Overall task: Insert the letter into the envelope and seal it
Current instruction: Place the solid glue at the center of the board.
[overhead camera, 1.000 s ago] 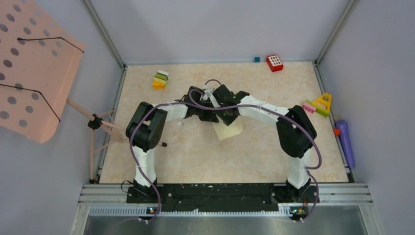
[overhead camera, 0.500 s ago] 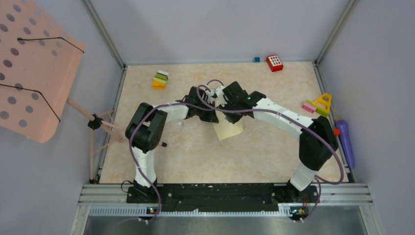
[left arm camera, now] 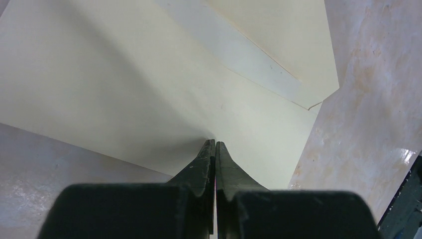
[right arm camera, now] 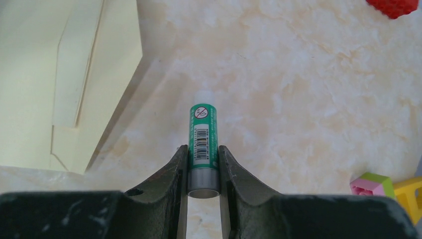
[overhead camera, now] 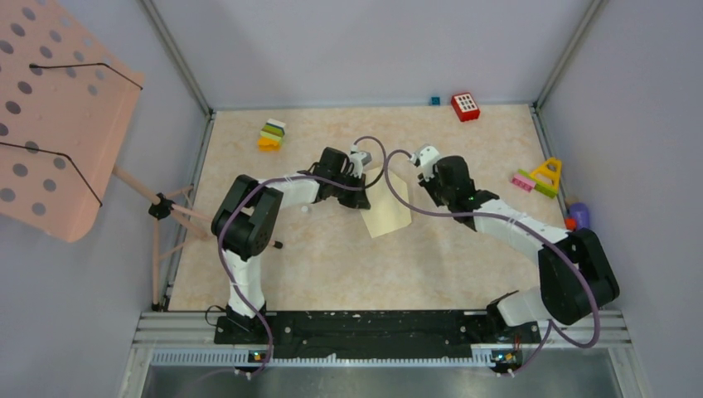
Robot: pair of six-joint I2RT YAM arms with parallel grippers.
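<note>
The left gripper (left arm camera: 215, 147) is pinched tight on one edge of the envelope (left arm camera: 149, 89), which sits mid-table between the two arms. Its flap is open, showing a pale strip (left arm camera: 249, 55). The right gripper (right arm camera: 203, 159) is clamped around a green glue stick (right arm camera: 202, 134), just beside the envelope's edge. The stick's label shows a barcode and a round white crossed-out symbol; the fine print is too small to read. A red block (right arm camera: 393, 5) and a pink and green block (right arm camera: 370, 184) sit on the marble-look table (right arm camera: 298, 74).
</note>
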